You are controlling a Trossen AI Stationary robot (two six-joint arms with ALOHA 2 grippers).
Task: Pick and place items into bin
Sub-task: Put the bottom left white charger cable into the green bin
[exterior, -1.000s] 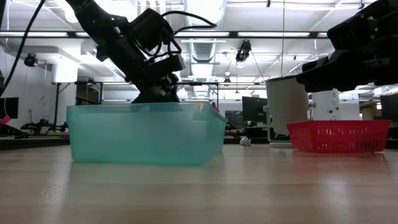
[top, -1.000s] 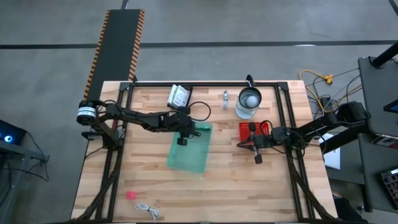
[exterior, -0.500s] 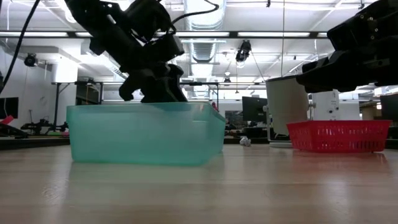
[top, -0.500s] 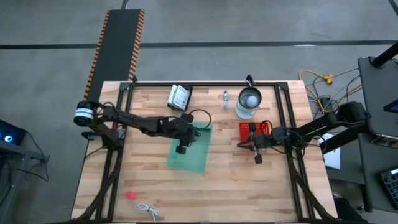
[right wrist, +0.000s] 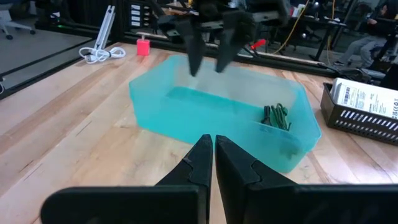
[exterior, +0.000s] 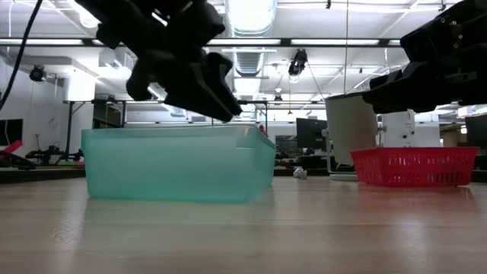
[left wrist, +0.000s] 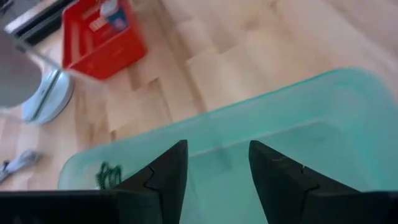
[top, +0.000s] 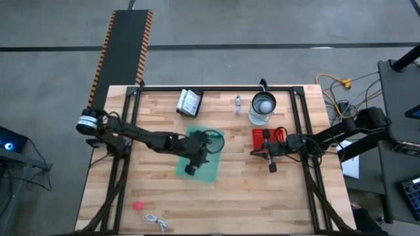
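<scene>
1. While the left gripper (top: 190, 168) hangs above the near end of the teal bin (top: 213, 172), its two fingers (right wrist: 194, 55) stand apart with nothing between them, tips pointing down toward the bin's floor.
2. Behind that gripper, in the far end of the bin, lies a green coiled item (right wrist: 277, 116), loose against the wall.
3. Beyond the gripper and the bin, at the table's far edge, sits a dark tray holding white packets with dark print (top: 189, 101).
4. Farther along that same edge from the gripper lie a small silver piece (top: 237, 101) and a grey cylinder on a round base (top: 262, 108).
5. On the near side of the gripper, toward the table's front edge, rest a pink bit (top: 138, 205) and a white coiled cable (top: 156, 221), well apart from the bin.
6. Across the table from the bin, the right gripper (top: 272, 167) waits just beside a red basket (top: 256, 141), its fingers (right wrist: 231, 163) fully closed, with nothing held.
</scene>
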